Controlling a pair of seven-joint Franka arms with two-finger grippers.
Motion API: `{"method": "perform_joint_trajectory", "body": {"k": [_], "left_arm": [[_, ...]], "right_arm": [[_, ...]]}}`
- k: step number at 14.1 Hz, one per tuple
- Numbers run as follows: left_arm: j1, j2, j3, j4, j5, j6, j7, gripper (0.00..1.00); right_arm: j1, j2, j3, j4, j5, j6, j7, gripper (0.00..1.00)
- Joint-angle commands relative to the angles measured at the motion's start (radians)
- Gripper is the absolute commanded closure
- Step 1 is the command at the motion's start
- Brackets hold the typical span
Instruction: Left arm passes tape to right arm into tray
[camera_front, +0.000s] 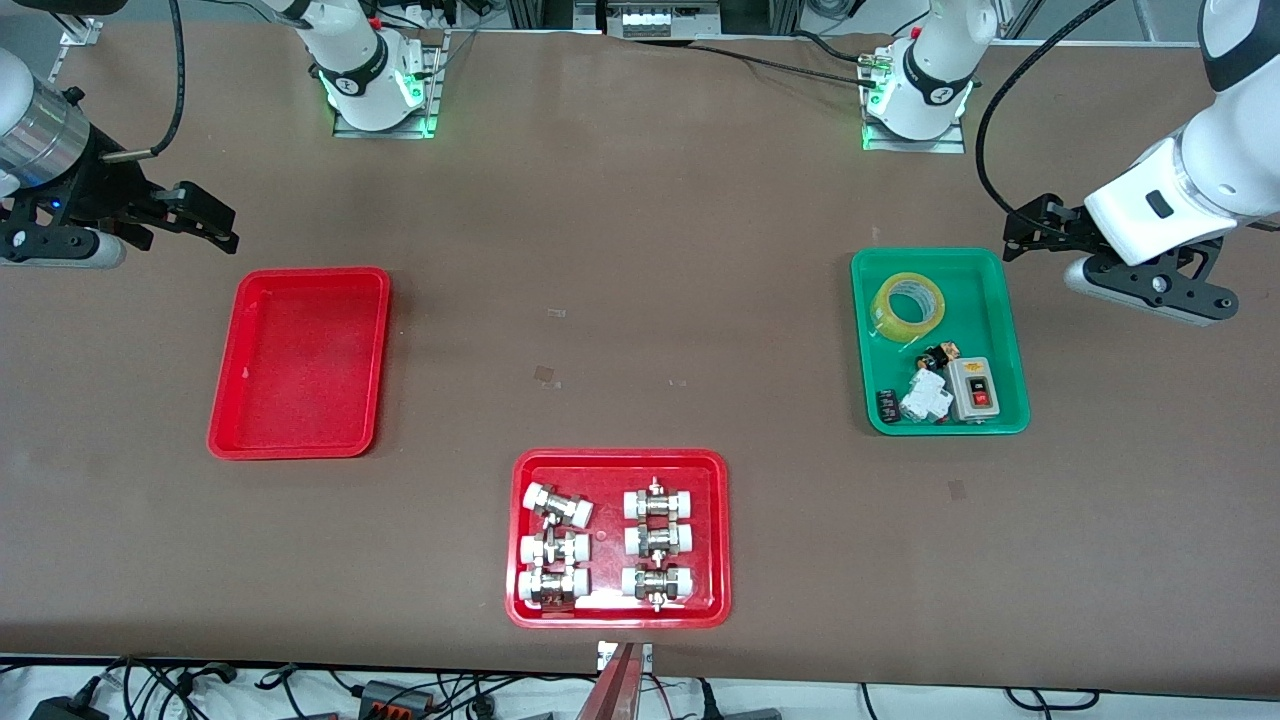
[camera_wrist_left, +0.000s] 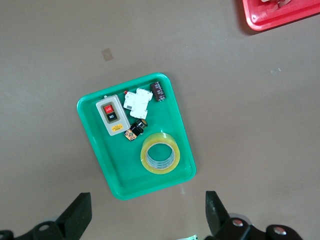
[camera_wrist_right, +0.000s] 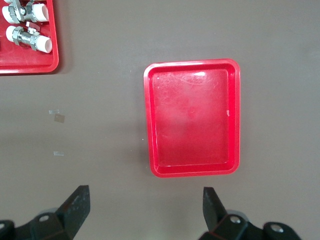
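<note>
Tape (camera_front: 907, 306) is seen lying in the green tray (camera_front: 1008, 330).
Left gripper (camera_wrist_left: 147, 212) and right gripper (camera_wrist_right: 145, 207) are held open above the worktop (camera_front: 640, 300), nothing gripped.

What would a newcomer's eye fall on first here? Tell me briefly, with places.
Three bright trays stand out on the brown table: a green tray at the left arm's end holding the tape and small electrical parts, a bare red tray at the right arm's end, and a fittings tray nearest the front camera. The left gripper and right gripper hang open, each near its own end's tray.
</note>
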Motion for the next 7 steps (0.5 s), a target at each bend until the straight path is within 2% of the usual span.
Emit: {"method": "perform_joint_trajectory", "body": {"k": [1, 7], "left_arm": [[0.011, -0.025, -0.003, -0.027, -0.020, 0.013, 0.005, 0.00], [0.011, -0.024, -0.004, -0.027, -0.020, 0.013, 0.005, 0.00]], "right_arm": [[-0.001, -0.010, 0.006, 0.008, -0.003, 0.003, 0.001, 0.00], [-0.009, -0.002, 0.003, 0.009, 0.000, -0.002, -0.008, 0.00]]}}
